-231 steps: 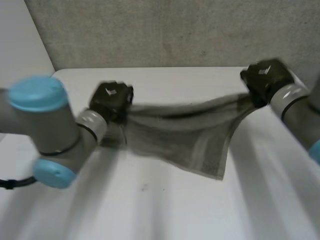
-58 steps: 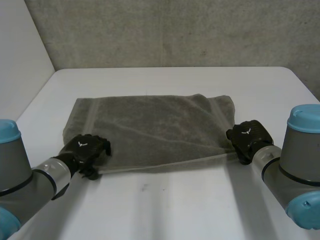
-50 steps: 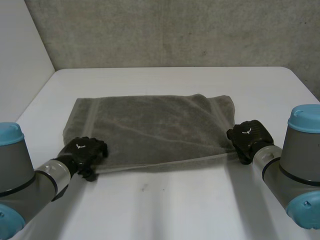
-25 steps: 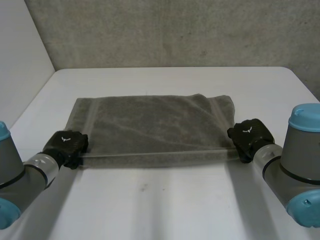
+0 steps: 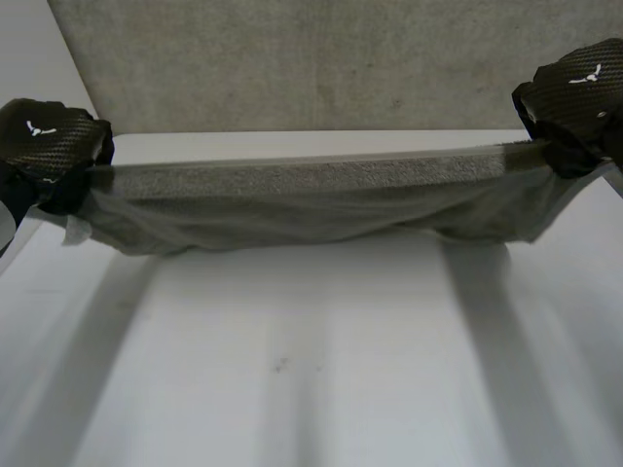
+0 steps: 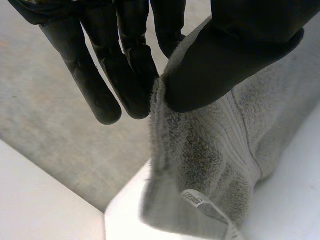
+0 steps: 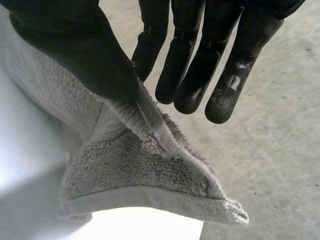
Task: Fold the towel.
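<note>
1. A grey concrete wall (image 5: 321, 58) sat behind the white bench (image 5: 292, 370).
2. The towel (image 5: 311, 199) hung stretched over it, its top edge pulled nearly straight.
3. The left hand (image 5: 44, 141) pinched one corner and the right hand (image 5: 574, 97) the other, thumb against fingers.

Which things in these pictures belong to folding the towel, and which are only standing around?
Belong to the job:
- towel, stretched in the air between the two hands
- left hand, pinching one end of it
- right hand, pinching the other end

Only around:
- white table, below the towel
- grey wall, behind the table
</note>
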Available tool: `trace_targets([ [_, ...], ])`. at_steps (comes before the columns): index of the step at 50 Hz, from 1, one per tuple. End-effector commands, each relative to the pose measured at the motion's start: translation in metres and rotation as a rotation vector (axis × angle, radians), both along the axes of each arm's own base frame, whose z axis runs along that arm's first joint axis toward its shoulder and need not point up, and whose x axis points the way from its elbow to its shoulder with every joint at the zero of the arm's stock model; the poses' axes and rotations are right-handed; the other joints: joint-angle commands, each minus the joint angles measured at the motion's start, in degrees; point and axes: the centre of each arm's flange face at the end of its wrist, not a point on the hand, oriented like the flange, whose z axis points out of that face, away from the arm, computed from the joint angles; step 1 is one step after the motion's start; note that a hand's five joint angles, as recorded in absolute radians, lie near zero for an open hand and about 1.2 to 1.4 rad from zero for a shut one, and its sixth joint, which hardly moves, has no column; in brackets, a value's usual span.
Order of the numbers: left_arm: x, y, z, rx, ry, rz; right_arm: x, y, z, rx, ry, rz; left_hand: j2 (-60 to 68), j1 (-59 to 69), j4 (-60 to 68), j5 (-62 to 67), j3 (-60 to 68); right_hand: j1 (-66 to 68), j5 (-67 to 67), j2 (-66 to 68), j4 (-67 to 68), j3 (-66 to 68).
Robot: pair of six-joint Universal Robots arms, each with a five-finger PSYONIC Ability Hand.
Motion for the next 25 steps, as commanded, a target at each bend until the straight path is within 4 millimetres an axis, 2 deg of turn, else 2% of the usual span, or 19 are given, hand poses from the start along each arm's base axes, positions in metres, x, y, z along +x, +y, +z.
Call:
trace_targets([
  [1,-0.005,-0.005,-0.035,0.203,-0.163,-0.063,-0.003,-0.022,-0.035,0.171,0.146,0.019,10.3,11.6,10.5,10.4,10.4,25.7,13.4,12.6,11.4,11.9],
  [2,-0.005,-0.005,-0.035,0.203,-0.164,-0.063,-0.003,-0.022,-0.035,0.171,0.147,0.019,10.3,11.6,10.5,10.4,10.4,25.7,13.4,12.6,11.4,11.9],
  [4,-0.009,-0.014,-0.059,0.276,-0.201,-0.087,0.002,-0.032,-0.061,0.242,0.194,0.031,10.3,11.6,10.5,10.4,10.4,25.7,13.4,12.6,11.4,11.9],
  [5,-0.009,-0.014,-0.059,0.276,-0.201,-0.087,0.002,-0.032,-0.061,0.242,0.194,0.031,10.3,11.6,10.5,10.4,10.4,25.7,13.4,12.6,11.4,11.9],
  [7,-0.013,-0.024,-0.089,0.369,-0.216,-0.108,0.006,-0.042,-0.090,0.321,0.231,0.042,10.3,11.6,10.5,10.4,10.4,25.7,13.4,12.6,11.4,11.9],
  [8,-0.013,-0.025,-0.090,0.370,-0.216,-0.109,0.006,-0.042,-0.090,0.321,0.231,0.042,10.3,11.6,10.5,10.4,10.4,25.7,13.4,12.6,11.4,11.9],
  [9,-0.016,-0.031,-0.103,0.406,-0.222,-0.118,0.007,-0.048,-0.103,0.351,0.242,0.044,10.3,11.6,10.5,10.4,10.4,25.7,13.4,12.6,11.4,11.9],
  [10,-0.016,-0.031,-0.103,0.407,-0.222,-0.118,0.007,-0.048,-0.103,0.351,0.242,0.044,10.3,11.6,10.5,10.4,10.4,25.7,13.4,12.6,11.4,11.9],
  [12,-0.020,-0.048,-0.124,0.440,-0.232,-0.116,0.009,-0.056,-0.125,0.404,0.263,0.039,10.3,11.6,10.5,10.4,10.4,25.7,13.4,12.6,11.4,11.9],
  [13,-0.020,-0.048,-0.124,0.440,-0.232,-0.116,0.009,-0.056,-0.125,0.405,0.263,0.039,10.3,11.6,10.5,10.4,10.4,25.7,13.4,12.6,11.4,11.9],
  [15,-0.024,-0.068,-0.131,0.412,-0.245,-0.091,0.011,-0.070,-0.139,0.396,0.277,0.020,10.3,11.6,10.5,10.4,10.4,25.7,13.4,12.6,11.4,11.9],
  [18,-0.029,-0.078,-0.131,0.375,-0.247,-0.087,0.014,-0.081,-0.141,0.353,0.271,0.010,10.3,11.6,10.5,10.4,10.4,25.7,13.4,12.6,11.4,11.9],
  [20,-0.037,-0.103,-0.116,0.217,-0.227,-0.077,0.024,-0.103,-0.131,0.201,0.235,-0.006,10.3,11.6,10.5,10.4,10.4,25.7,13.4,12.6,11.4,11.9],
  [21,-0.037,-0.103,-0.115,0.216,-0.227,-0.077,0.024,-0.103,-0.131,0.200,0.235,-0.007,10.3,11.6,10.5,10.4,10.4,25.7,13.4,12.6,11.4,11.9],
  [23,-0.048,-0.127,-0.086,-0.035,-0.178,-0.067,0.035,-0.130,-0.097,-0.056,0.161,-0.049,10.3,11.6,10.5,10.4,10.4,25.7,13.4,12.6,11.4,11.9],
  [24,-0.049,-0.127,-0.085,-0.036,-0.178,-0.067,0.035,-0.130,-0.097,-0.057,0.160,-0.049,10.3,11.6,10.5,10.4,10.4,25.7,13.4,12.6,11.4,11.9],
  [25,-0.058,-0.135,-0.065,-0.191,-0.142,-0.070,0.040,-0.140,-0.074,-0.210,0.101,-0.076,10.3,11.6,10.5,10.4,10.4,25.7,13.4,12.6,11.4,11.9],
])
